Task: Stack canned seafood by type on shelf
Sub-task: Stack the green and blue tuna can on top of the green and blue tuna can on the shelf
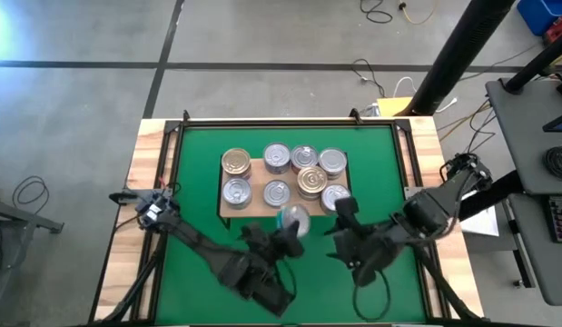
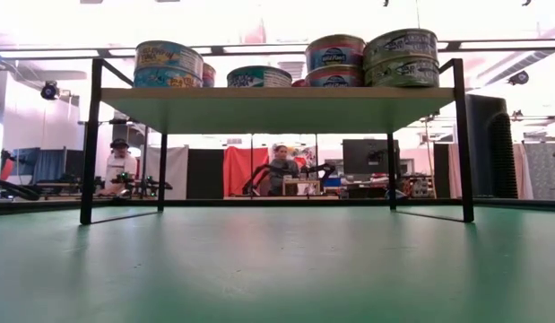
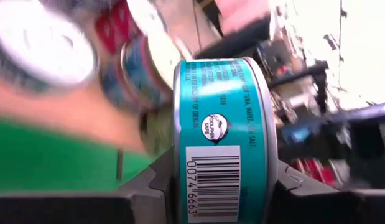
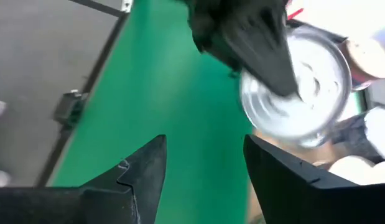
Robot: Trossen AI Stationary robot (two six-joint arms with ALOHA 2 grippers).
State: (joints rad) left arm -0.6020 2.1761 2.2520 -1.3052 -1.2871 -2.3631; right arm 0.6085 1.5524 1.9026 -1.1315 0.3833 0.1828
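Several tins [image 1: 276,159] stand on the light-wood shelf [image 1: 233,211] in the middle of the green mat [image 1: 194,182]. In the low view some are stacked two high [image 2: 403,58] on the board [image 2: 277,108]. My left gripper [image 1: 290,229] is shut on a teal-labelled tin [image 3: 223,124] with a silver lid [image 1: 294,221], in the air by the shelf's near edge. My right gripper [image 1: 344,214] hangs just right of that tin, open [image 4: 204,162], with nothing between its fingers. In its wrist view the held tin [image 4: 310,81] shows ahead. My left gripper pinches the tin by its two flat ends, one finger on the lid and one on the bottom [image 3: 180,186]. The label's rounded side with the barcode [image 3: 214,180] faces the wrist. A dark finger [image 4: 260,43] lies across the lid. The tin is lifted clear of shelf and mat.
The wooden table rim [image 1: 153,154] frames the mat. A black post [image 1: 453,54] and cables stand behind the far right corner, a desk [image 1: 535,136] at the right. Bare mat lies left and right of the shelf. People sit in the room beyond [image 2: 281,166].
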